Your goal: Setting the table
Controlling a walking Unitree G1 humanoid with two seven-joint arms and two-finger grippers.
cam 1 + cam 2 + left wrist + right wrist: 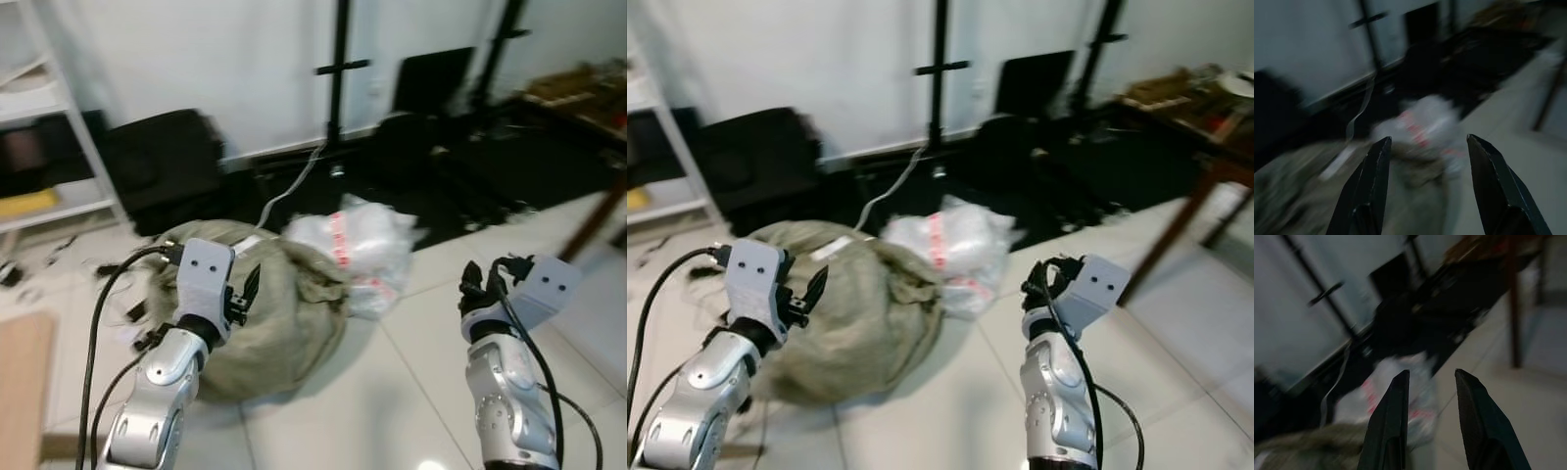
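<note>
Olive-drab canvas sack [265, 313] slumped on pale floor tiles [392, 392], centre-left of the head views. White plastic bag [358, 245] with red print leans against the sack's far right side, touching it. Frames blurred by camera motion.

Left hand [247, 290] raised in front of the sack, above its near edge; fingers [1374, 181] well apart in the left wrist view, nothing between them. A black cable runs along the silver left arm [157, 392].

Right hand [475, 286] held up over bare tile, right of the sack and bag, apart from both. Right wrist view shows its fingers [1388, 426] apart with a clear gap, holding nothing; the white bag sits beyond them.

Background: white wall, black stand poles [340, 69] rising from a dark mat [470, 176] strewn with dark gear. Grey cable [294, 186] trails from the wall base toward the sack. Black bag or case [162, 166] against the wall at left. White shelving unit [54, 127] at far left. Wooden counter [1205, 108] at far right carries cluttered items, too blurred to identify; no tableware can be made out. Light wooden surface edge [22, 382] at lower left.
</note>
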